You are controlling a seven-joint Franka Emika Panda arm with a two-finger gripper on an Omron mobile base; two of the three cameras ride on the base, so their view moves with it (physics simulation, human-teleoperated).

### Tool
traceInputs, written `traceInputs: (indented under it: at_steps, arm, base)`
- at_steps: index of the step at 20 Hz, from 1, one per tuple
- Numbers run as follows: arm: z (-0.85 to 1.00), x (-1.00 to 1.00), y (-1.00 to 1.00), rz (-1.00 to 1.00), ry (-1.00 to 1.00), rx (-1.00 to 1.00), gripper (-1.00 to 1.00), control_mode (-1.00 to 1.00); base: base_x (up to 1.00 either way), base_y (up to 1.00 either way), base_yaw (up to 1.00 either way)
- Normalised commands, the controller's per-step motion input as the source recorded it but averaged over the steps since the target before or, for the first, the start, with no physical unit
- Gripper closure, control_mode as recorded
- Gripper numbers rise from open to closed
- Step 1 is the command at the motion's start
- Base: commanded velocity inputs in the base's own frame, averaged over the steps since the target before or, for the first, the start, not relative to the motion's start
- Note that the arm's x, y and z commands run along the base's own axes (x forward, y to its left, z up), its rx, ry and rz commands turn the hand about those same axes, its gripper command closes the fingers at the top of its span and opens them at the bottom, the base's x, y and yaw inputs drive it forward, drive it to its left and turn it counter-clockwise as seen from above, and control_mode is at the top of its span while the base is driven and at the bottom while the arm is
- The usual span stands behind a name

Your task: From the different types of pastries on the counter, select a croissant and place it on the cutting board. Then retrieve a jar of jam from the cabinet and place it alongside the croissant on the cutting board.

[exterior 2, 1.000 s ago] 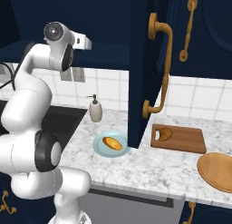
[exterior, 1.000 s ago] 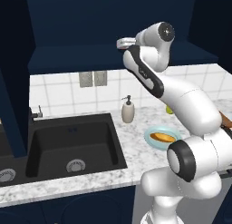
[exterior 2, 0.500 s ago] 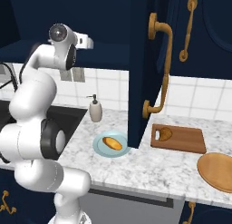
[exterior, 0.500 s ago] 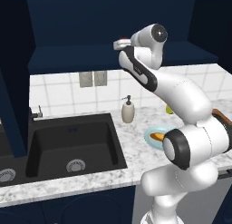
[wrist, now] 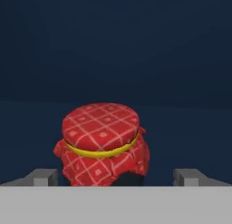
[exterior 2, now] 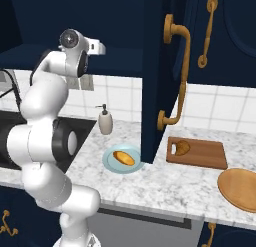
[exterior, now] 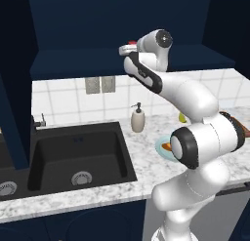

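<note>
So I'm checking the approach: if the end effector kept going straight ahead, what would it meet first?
Probably the jam jar: it sits dead ahead between the open fingertips of the end effector, though how far off is unclear.

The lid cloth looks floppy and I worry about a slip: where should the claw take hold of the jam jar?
Probably best on the round body below the yellow band, coming straight on and level. The jam jar stands upright between the open claw tips, and its cloth skirt flares over the sides, so a grip on the cloth alone may slide.
</note>
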Motion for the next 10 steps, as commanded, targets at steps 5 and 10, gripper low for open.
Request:
traceInputs:
  at_steps: [5, 10]
  arm:
    - [0.00, 0.40, 0.05, 0.00, 0.00, 0.00, -1.00, -1.00]
    - [0.00, 0.08, 0.23, 0.00, 0.00, -0.03, 1.00, -1.00]
  base:
    - [0.00, 0.00, 0.00]
    - [0.00, 0.00, 0.00]
